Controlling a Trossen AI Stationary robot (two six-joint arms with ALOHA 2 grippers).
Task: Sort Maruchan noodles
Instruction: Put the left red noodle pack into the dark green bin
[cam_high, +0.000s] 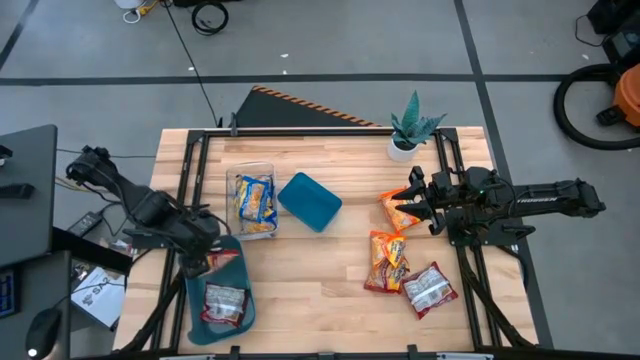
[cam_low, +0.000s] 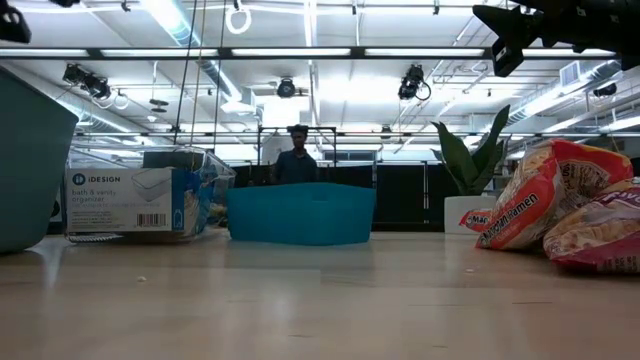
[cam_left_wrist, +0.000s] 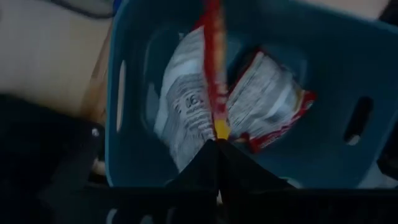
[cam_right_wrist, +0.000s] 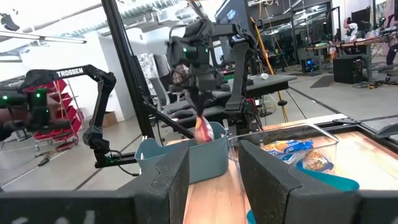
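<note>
My left gripper (cam_high: 207, 258) is shut on a red-and-silver noodle packet (cam_left_wrist: 214, 68) and holds it over the near-left teal bin (cam_high: 195, 318). One red-and-silver packet lies in that bin. My right gripper (cam_high: 413, 200) is open and hovers over an orange packet (cam_high: 398, 210) on the table's right. Another orange packet (cam_high: 387, 260) and a red-and-silver one (cam_high: 430, 288) lie nearer. Yellow-and-blue packets (cam_high: 254, 200) sit in the clear container (cam_high: 240, 228). My left gripper pinches the red-and-silver packet by its upper edge (cam_left_wrist: 219, 127) between the two shut fingers, coming from above and pointing down. The packet hangs below the fingers, edge-on in the wrist view, lifted clear over the teal bin (cam_right_wrist: 186, 158).
A second teal bin (cam_high: 310, 200) stands mid-table beside the clear container. A potted plant (cam_high: 408, 130) is at the far edge. Bare wood lies between the bins and the right-hand packets. A person (cam_low: 297, 160) stands in the room beyond the table.
</note>
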